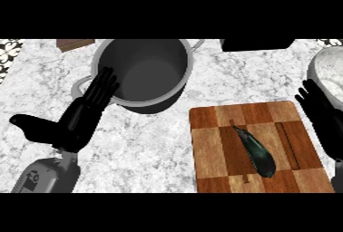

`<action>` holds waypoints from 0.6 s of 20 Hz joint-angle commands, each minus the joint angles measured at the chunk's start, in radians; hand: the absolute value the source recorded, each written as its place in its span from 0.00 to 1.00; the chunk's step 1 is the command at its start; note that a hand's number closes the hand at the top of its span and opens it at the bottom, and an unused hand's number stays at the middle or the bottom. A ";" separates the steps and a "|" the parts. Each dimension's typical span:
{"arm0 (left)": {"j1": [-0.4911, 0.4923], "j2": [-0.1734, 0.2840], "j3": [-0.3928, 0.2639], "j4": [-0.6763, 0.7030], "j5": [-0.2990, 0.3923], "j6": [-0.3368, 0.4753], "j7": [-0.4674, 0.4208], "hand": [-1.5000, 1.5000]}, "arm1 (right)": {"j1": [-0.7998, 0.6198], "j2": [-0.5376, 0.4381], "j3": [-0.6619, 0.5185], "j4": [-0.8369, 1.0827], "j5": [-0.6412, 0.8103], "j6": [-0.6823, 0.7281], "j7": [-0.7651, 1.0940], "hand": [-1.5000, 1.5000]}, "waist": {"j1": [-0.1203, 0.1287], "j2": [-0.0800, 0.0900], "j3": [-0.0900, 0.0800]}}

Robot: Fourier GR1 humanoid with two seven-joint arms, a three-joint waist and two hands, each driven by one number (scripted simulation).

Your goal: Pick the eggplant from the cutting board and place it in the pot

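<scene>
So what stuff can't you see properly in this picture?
- Head view: the right hand is cut off by the right edge, so its thumb side is missing.
- The white rounded thing at the right edge is mostly out of frame; I can't tell what it is.
- The black block and the brown thing are cut by the top edge.
- The left hand covers part of the pot's rim and its handle.

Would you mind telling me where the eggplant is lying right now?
In the head view the eggplant lies on the wooden cutting board at lower right, below and right of the pot, with the right hand beside the board.
</scene>
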 commanded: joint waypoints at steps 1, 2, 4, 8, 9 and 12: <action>0.016 0.033 -0.015 0.005 -0.071 0.035 0.072 0.50 | 0.011 0.029 0.026 -0.028 0.033 -0.049 0.062 1.00 | 0.053 -0.020 -0.012; 0.015 0.079 0.020 0.093 -0.103 0.030 0.038 0.50 | -0.015 0.036 0.082 0.018 0.083 -0.043 0.050 1.00 | 0.061 -0.014 -0.012; 0.053 0.200 0.096 0.133 -0.179 0.077 0.069 0.50 | -0.026 -0.002 0.097 -0.012 0.101 -0.045 0.111 1.00 | 0.081 -0.010 -0.013; 0.153 0.237 0.108 0.186 -0.215 0.128 0.143 0.50 | -0.034 -0.180 0.054 0.017 0.433 -0.256 0.099 1.00 | 0.083 -0.013 -0.022; 0.140 0.240 0.119 0.216 -0.229 0.150 0.157 0.50 | -0.041 -0.131 0.061 0.002 0.474 -0.340 0.087 0.00 | 0.063 -0.012 -0.018; 0.141 0.251 0.122 0.246 -0.266 0.182 0.190 0.50 | 0.017 0.000 0.227 -0.089 0.650 -0.493 0.124 0.00 | 0.052 -0.020 -0.015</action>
